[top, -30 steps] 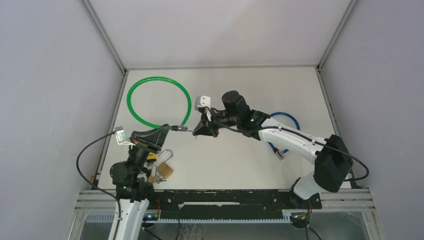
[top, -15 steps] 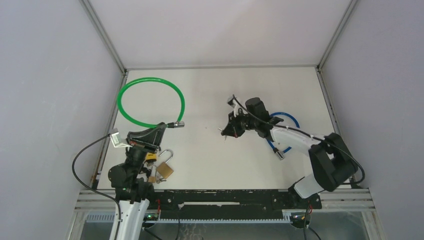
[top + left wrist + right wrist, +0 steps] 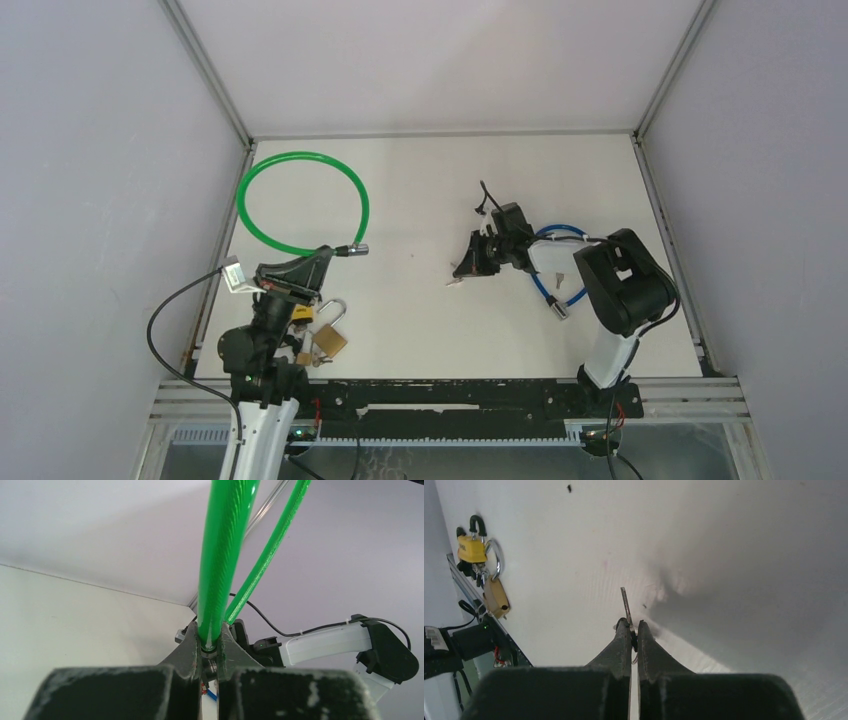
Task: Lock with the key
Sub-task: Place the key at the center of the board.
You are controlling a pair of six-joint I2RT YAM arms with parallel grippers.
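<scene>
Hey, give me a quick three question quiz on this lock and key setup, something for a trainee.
1. True or false: the left gripper is shut on the green cable.
2. The right gripper holds: A a screwdriver, B a key, C nothing?
3. Fill in: the padlocks lie at the table's near-___ corner.
Key: 1 true; 2 B; 3 left.

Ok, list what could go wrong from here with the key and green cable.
The right gripper pinches the key only at its head; it may twist or slip when pushed in.
The left gripper clamps the green cable lock near its end; the free loop could sway and spoil alignment.
The right arm lies over the blue cable and might snag it.
</scene>
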